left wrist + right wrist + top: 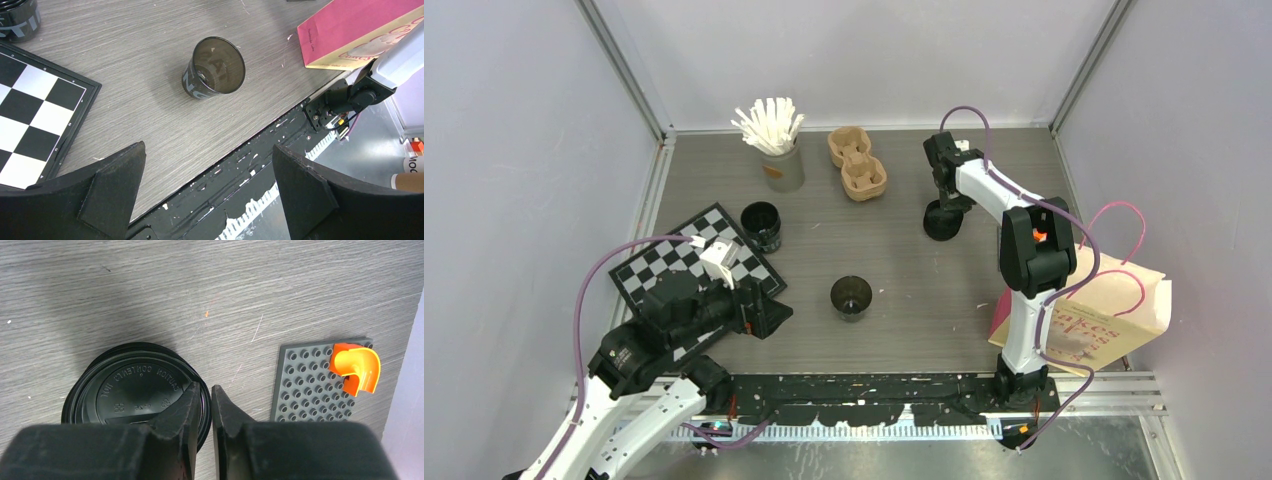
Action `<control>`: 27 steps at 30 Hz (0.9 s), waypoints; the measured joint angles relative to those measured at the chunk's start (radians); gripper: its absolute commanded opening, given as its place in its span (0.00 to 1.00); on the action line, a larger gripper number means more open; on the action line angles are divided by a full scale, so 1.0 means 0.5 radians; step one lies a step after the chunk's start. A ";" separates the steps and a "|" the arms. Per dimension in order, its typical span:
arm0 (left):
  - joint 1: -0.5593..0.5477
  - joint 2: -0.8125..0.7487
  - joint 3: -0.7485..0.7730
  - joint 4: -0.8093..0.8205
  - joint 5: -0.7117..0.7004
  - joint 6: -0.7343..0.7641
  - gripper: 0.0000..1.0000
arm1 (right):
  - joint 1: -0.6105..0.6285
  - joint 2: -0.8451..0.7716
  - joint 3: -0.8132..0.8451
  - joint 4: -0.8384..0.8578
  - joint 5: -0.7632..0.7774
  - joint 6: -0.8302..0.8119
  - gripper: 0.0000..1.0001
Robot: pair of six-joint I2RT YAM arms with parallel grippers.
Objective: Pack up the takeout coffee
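Note:
Two black paper cups with pale lettering stand open and upright: one mid-table [852,297] [215,67], the other by the chessboard's far corner [761,225] [17,17]. A round black lid [132,390] [943,222] lies on the table at the back right, with more black rims showing under it. My right gripper [205,397] [944,200] points down at it, its jaws drawn close over the lid's right rim, one finger on the lid and one outside. My left gripper [207,147] [769,310] hovers wide open and holds nothing, over the near table edge, short of the middle cup.
A chessboard [694,270] [30,115] lies under my left arm. A grey cup of white sticks [774,150] and a brown pulp carrier [856,162] stand at the back. A pink paper bag [1114,310] [350,30] stands near right. A grey studded plate [310,390] with an orange piece [356,367] sits beside the lid.

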 measured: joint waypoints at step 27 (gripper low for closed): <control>0.000 -0.030 0.000 -0.002 -0.021 0.000 1.00 | 0.000 -0.033 0.037 -0.109 -0.003 0.003 0.02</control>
